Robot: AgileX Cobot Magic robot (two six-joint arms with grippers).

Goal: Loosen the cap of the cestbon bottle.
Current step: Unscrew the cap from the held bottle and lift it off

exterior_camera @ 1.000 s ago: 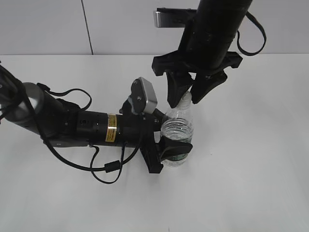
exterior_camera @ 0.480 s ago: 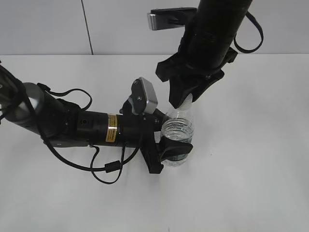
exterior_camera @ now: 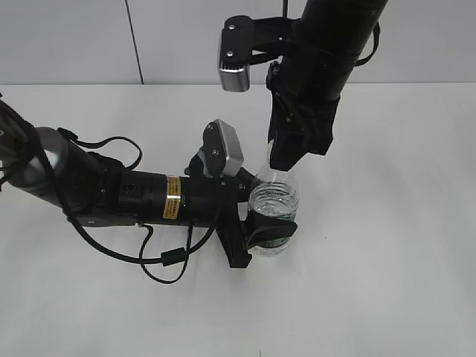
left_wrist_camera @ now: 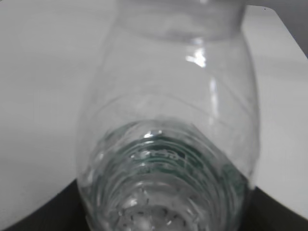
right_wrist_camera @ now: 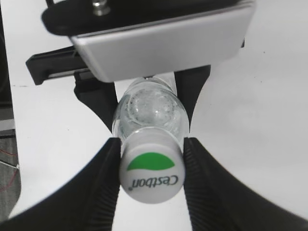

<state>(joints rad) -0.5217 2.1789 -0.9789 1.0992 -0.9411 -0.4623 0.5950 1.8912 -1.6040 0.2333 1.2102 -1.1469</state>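
The cestbon bottle (exterior_camera: 274, 199) stands upright on the white table, clear and ribbed, with a dark green band low down. My left gripper (exterior_camera: 260, 227) is shut on its lower body from the left. In the left wrist view the bottle (left_wrist_camera: 168, 144) fills the frame between dark jaws (left_wrist_camera: 163, 214). My right gripper (exterior_camera: 286, 152) comes down from above and hides the cap in the exterior view. In the right wrist view the white cap (right_wrist_camera: 151, 173) with its green mark sits between both fingers (right_wrist_camera: 151, 161), which touch its sides, above the bottle (right_wrist_camera: 151, 108).
The white table (exterior_camera: 372, 260) spreads all round the bottle. The left arm lies across the table's left half, with a looping black cable (exterior_camera: 167, 260) in front of it. The left wrist camera (exterior_camera: 222, 149) sits close beside the right gripper.
My right gripper has turned about the bottle's axis with its fingers on the cap; its wrist camera has swung round to the left. The bottle and left gripper have stayed put.
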